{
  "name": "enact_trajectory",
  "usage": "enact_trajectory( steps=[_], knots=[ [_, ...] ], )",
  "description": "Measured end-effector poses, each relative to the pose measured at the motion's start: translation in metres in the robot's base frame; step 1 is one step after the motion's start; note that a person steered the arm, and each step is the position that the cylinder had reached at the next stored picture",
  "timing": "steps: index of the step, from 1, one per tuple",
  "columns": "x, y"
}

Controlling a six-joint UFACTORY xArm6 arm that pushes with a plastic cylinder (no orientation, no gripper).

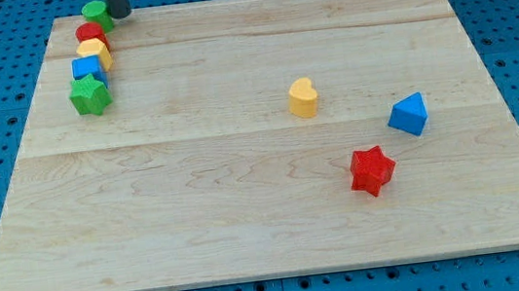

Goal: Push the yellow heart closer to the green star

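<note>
The yellow heart (pixel 302 97) lies alone near the middle of the wooden board, right of centre. The green star (pixel 90 94) sits far to its left, at the bottom of a column of blocks by the board's upper left edge. My tip (pixel 118 15) is at the board's top left corner, just right of a green round block (pixel 96 14) and close to it or touching it. The tip is far from the yellow heart.
Above the green star, the column holds a blue block (pixel 87 69), a second yellow block (pixel 92 53) and a red block (pixel 90 33). A blue triangular block (pixel 408 114) and a red star (pixel 372 170) lie at the lower right of the heart.
</note>
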State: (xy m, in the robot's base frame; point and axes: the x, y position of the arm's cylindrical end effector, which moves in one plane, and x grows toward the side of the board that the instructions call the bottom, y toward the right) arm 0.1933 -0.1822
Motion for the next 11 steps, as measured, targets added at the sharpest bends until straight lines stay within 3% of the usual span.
enact_trajectory(
  steps=[2,4,8,10,11],
  knots=[
    [-0.002,-0.012],
    [0.017,0.017],
    [0.151,0.305],
    [0.207,0.325],
    [0.214,0.305]
  ],
)
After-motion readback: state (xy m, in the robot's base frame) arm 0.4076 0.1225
